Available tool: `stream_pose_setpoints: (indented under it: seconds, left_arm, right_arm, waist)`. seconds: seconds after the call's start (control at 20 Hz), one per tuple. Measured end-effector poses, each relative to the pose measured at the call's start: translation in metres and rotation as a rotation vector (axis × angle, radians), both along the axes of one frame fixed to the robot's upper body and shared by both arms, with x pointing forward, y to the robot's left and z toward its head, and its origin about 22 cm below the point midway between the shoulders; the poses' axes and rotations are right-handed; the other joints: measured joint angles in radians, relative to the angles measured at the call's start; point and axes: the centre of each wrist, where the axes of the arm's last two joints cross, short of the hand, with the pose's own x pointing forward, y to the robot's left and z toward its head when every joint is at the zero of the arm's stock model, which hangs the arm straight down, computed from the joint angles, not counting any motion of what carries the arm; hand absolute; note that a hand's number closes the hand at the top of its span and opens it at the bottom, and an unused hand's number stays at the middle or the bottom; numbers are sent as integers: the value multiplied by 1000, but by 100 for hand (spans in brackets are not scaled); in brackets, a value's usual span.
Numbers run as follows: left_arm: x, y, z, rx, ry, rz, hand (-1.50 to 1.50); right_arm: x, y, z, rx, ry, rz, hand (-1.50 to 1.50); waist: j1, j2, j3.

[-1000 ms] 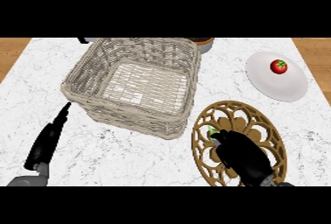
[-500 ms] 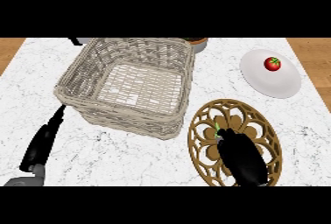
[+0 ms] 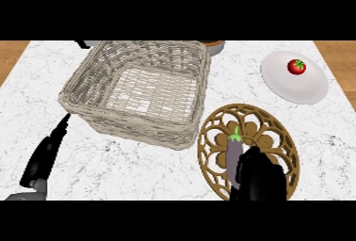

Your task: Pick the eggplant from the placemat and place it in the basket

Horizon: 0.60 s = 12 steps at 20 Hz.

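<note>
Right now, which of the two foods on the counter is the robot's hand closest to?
The purple eggplant on the brown placemat: the right hand is right beside it. The red tomato sits far off on the white plate.

You can't see the lower end of the eggplant; the right hand covers it, along with part of the placemat beneath; whether its fingers close on the eggplant you cannot tell; the hand's wrist runs out at the lower edge; a brown object behind the basket shows only a sliver, too little to name.
</note>
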Motion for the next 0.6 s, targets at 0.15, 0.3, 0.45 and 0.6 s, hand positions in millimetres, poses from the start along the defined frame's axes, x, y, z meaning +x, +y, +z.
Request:
stream_pose_setpoints:
  seconds: [0.15,0.3,0.45,0.6]
  left_arm:
    - [3,-4,5,-2,-2,-15,0]
    - [-1,-9,3,-3,-1,-18,0]
    - [2,-9,4,0,-5,-23,0]
    - [3,-12,3,1,1,-27,0]
  right_arm:
    - [-11,26,26,8,-131,-31,150]
    - [-24,41,54,-6,-263,-15,150]
    - [-28,45,69,-89,-370,7,150]
    - [-29,47,79,-143,-443,39,150]
  waist:
    - [13,2,3]
    - [19,3,4]
    - [21,4,3]
    - [25,4,3]
